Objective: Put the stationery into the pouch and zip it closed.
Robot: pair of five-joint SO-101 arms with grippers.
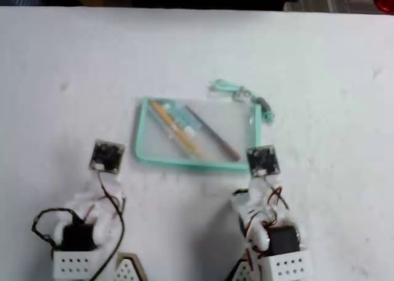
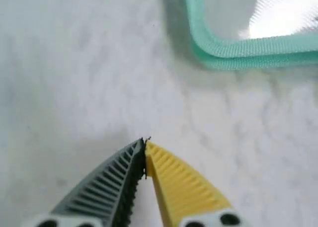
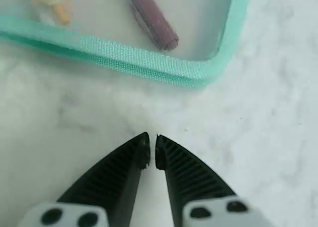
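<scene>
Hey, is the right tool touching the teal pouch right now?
Apart. The right wrist view shows a strip of bare table between the tips of the right tool and the teal border of the pouch.

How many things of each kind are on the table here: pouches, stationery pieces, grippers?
Pouch: 1, clear with teal trim
Stationery inside it: 3, an orange pencil, a teal-and-white piece and a brown pen
Grippers: 2, the left gripper and the right gripper
Total: 6
</scene>
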